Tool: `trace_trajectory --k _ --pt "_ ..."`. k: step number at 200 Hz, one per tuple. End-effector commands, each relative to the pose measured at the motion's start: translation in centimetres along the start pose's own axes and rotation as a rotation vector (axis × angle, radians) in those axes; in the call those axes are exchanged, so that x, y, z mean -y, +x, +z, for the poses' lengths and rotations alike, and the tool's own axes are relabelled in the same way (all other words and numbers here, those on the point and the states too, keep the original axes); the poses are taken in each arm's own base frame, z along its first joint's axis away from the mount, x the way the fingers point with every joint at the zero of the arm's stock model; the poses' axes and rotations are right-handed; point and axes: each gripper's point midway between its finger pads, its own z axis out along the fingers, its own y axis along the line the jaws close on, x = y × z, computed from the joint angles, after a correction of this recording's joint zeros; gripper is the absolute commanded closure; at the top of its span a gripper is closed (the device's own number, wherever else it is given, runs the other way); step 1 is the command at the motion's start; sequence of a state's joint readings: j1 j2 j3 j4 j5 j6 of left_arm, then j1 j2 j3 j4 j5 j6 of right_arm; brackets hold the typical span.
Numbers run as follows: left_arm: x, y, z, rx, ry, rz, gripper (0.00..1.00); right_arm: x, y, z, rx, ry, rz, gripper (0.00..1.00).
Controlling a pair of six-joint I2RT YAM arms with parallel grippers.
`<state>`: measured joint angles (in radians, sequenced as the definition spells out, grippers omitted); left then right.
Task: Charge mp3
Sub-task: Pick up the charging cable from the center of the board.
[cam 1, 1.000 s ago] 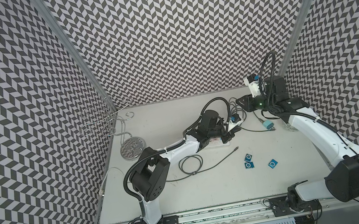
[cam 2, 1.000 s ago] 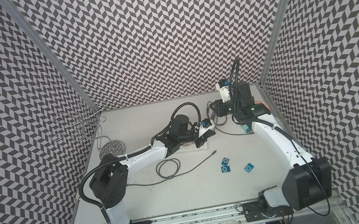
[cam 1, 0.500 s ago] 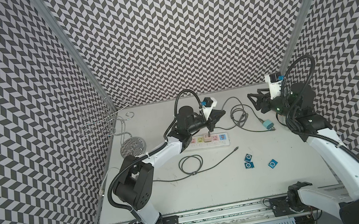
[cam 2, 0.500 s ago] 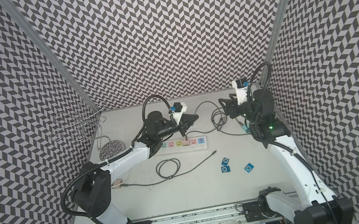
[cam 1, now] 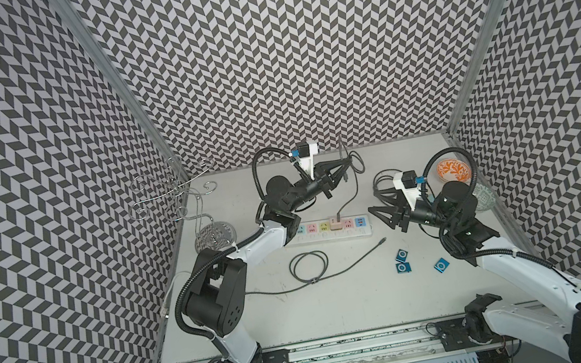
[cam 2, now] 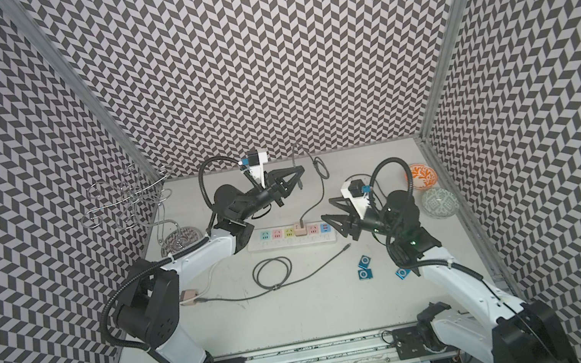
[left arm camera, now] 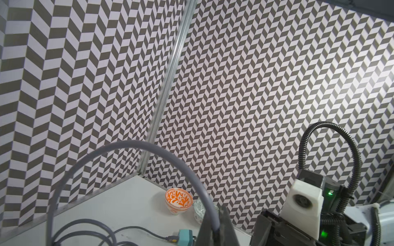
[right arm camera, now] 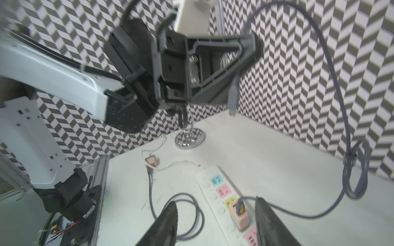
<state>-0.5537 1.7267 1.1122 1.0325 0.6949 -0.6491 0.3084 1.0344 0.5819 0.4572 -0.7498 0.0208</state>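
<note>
Three small blue mp3 players [cam 1: 402,254] [cam 2: 365,273] lie on the table, right of centre. My left gripper [cam 1: 347,170] [cam 2: 298,177] [left arm camera: 215,221] is raised near the back wall, shut on a grey cable [left arm camera: 128,147]. The cable's free connector [right arm camera: 233,100] hangs just below the jaws. Its other end sits in a pink charger [cam 1: 336,223] [right arm camera: 239,219] plugged into the white power strip [cam 1: 331,236] [cam 2: 291,241]. My right gripper [cam 1: 379,216] [cam 2: 327,209] [right arm camera: 215,202] hovers open and empty beside the strip's right end, above and behind the mp3 players.
A second grey cable [cam 1: 308,266] lies coiled in front of the strip, running to a loose pink charger [cam 2: 188,296]. An orange bowl [cam 1: 452,170] and a glass bowl [cam 2: 439,202] stand at the back right. A wire stand [cam 1: 178,194] is at the back left. A teal device [left arm camera: 185,237] has a cable plugged in.
My left gripper rose from the power strip toward the back wall, carrying the cable. My right gripper opened and moved closer to the right end of the strip.
</note>
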Motion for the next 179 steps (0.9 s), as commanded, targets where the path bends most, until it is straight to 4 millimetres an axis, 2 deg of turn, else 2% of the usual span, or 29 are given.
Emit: trace_trajectory --k 1,41,93,126,153,179 --pt "1.8 -1.2 -0.5 0.063 0.079 -0.026 1.00 -1.0 -3.6 0.5 0.141 -0.047 -0.197 0.44" --pt "2.6 -1.6 -1.2 0.111 0.100 -0.068 1.00 -0.4 -4.2 2.5 0.168 -0.024 -0.218 0.45" --pt "3.0 -1.2 -0.9 0.103 0.057 -0.061 1.00 -0.9 -5.3 4.4 0.214 0.003 -0.233 0.47" --pt "3.0 -0.5 -0.6 0.093 0.041 -0.079 1.00 -1.7 -5.3 5.6 0.235 0.019 -0.242 0.52" --pt "3.1 -0.5 -0.5 0.097 0.027 -0.076 1.00 -1.0 -4.9 6.1 0.213 0.076 -0.233 0.60" --pt "3.1 -0.5 -0.5 0.092 0.015 -0.072 1.00 -0.6 -5.3 5.6 0.235 0.123 -0.237 0.65"
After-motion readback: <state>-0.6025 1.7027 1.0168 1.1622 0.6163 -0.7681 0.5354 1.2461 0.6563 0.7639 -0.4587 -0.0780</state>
